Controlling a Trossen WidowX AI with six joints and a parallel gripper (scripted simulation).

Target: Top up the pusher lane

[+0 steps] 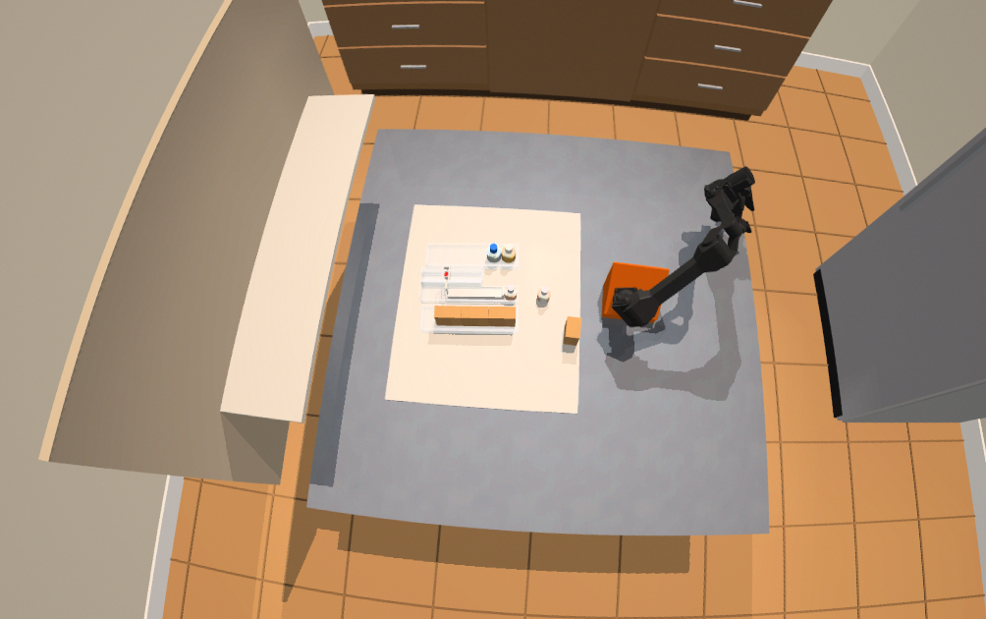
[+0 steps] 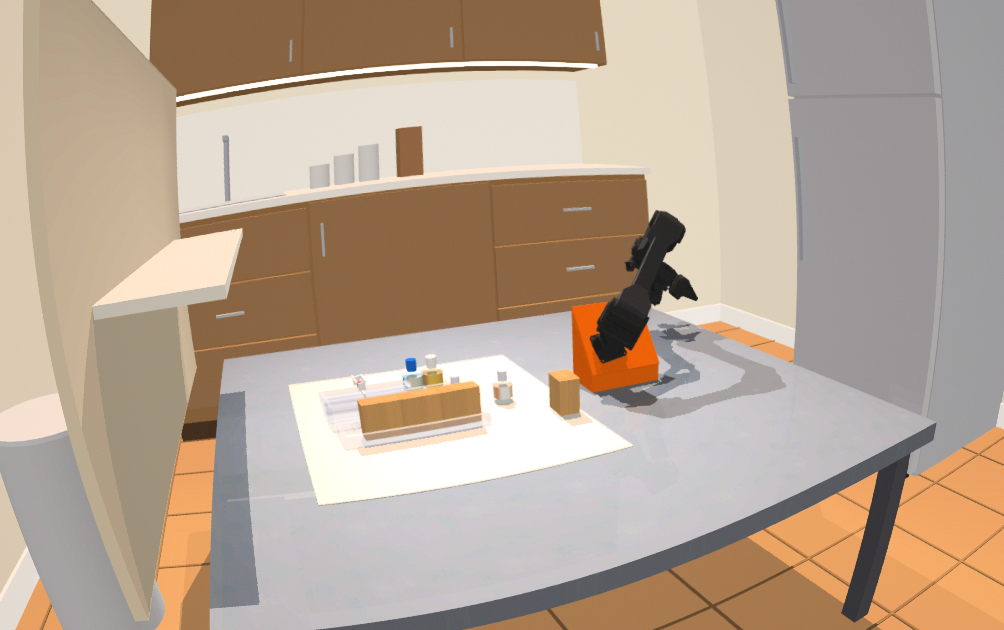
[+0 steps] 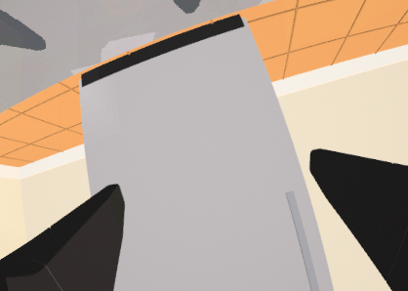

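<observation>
Pincer Stands Wide, Loose Jar Far Off

Black fingers of the pincer (image 1: 750, 191) (image 2: 693, 296) (image 3: 217, 172) fill the lower corners of the wrist view, parted, with nothing gripped between them. Past them rises a grey refrigerator (image 1: 935, 269) (image 2: 866, 219) (image 3: 190, 145).

In the top view, the loose jar (image 1: 543, 294) (image 2: 502, 389) sits well away from the pincer, across the orange mount (image 1: 641, 273) (image 2: 619, 377). Farther from the pincer, in line with it, the lane jar (image 1: 510, 292) (image 2: 455, 379) is at the lane end nearer the pincer. The blue-capped jar (image 1: 493, 253) (image 2: 411, 372) and amber jar (image 1: 508, 253) (image 2: 432, 371) share a neighbouring lane, also well apart from the pincer.

From outside, the pincer hangs above the surface (image 1: 520, 469) (image 2: 505, 517). Upright on the pale mat (image 1: 481, 376) (image 2: 451, 470), the loose jar has a wooden block (image 1: 572, 330) (image 2: 564, 393) nearer the pincer. Wooden blocks (image 1: 474, 315) (image 2: 419, 409) partly hide the lane jar, whose lower part seems hard to judge here.
</observation>
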